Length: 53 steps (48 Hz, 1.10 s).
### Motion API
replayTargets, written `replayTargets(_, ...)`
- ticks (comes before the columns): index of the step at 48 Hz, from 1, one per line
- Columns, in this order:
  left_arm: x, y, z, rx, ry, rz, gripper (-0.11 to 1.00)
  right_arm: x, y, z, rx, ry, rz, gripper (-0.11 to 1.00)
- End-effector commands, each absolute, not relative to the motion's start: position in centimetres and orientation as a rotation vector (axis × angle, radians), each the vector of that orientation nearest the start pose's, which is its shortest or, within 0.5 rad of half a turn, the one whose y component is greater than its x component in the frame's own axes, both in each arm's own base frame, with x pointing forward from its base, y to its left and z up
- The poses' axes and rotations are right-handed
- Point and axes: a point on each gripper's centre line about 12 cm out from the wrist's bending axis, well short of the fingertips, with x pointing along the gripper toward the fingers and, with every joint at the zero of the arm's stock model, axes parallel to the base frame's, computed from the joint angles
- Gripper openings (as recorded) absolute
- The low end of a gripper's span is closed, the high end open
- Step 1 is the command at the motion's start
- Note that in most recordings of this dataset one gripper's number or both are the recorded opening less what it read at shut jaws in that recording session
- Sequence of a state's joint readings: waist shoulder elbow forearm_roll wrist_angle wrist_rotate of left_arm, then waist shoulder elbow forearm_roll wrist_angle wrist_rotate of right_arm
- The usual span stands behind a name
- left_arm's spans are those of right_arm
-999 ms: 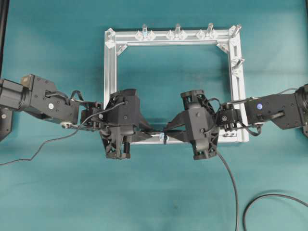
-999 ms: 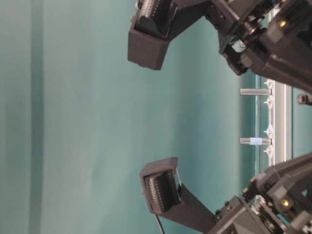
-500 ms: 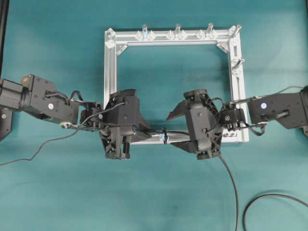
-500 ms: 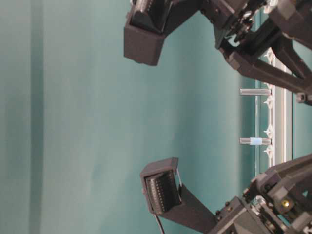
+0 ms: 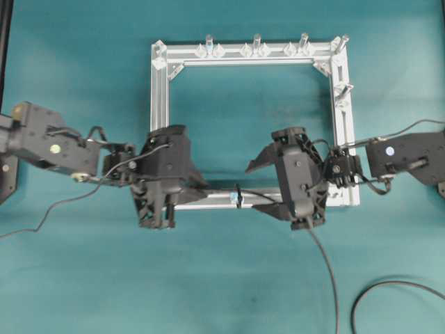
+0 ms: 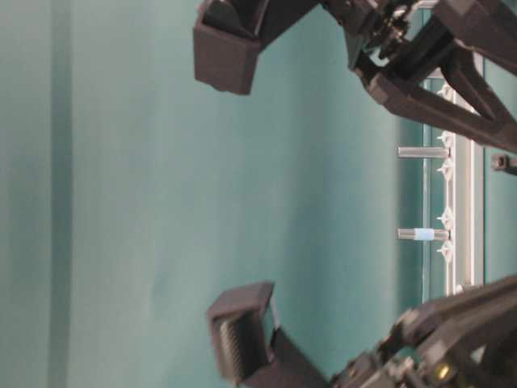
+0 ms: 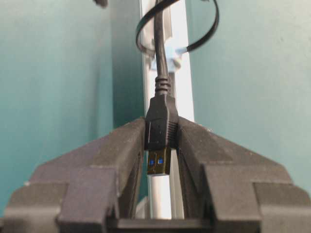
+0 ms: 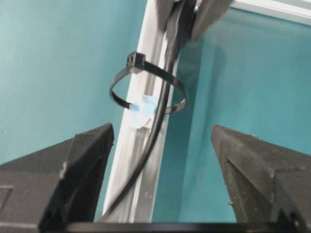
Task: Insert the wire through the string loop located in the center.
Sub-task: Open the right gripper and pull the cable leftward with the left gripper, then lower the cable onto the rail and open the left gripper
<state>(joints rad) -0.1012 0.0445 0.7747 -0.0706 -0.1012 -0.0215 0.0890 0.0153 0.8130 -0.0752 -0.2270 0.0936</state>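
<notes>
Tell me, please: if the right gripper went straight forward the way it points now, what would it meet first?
Probably the string loop, with the wire running through it, straight ahead between the open fingers of the right gripper. Behind it is the left gripper. Depth is unclear.

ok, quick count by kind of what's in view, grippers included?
Wire: 1
String loop: 1
Aluminium frame: 1
Upright silver pegs visible on the frame: 6
Grippers: 2 (left gripper, right gripper)
Total: 11
</notes>
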Motion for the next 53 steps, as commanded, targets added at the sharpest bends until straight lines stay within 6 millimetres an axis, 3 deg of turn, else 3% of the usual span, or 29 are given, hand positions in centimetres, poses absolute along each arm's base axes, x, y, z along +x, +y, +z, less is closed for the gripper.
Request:
replayTargets(1, 35.9, -3.6, 14.3, -0.056, 0.687, -0.058, 0.2, 36.1, 3.5, 15.1, 0.003, 0.569, 0.098, 0.81)
replayTargets(24, 31.9, -3.2, 14.9, -0.103, 0.743, -0.041, 0.2, 34.0, 3.4, 15.0, 0.009, 0.614, 0.091, 0.81)
replayTargets(43, 27.2, -2.8, 15.0, -0.16, 0.772, -0.02, 0.2, 33.9, 3.6, 14.9, 0.01, 0.616, 0.096, 0.81)
replayTargets(53, 26.0, -2.7, 14.8, -0.193, 0.777, -0.006, 0.2, 33.9, 3.6, 14.9, 0.011, 0.616, 0.095, 0.81)
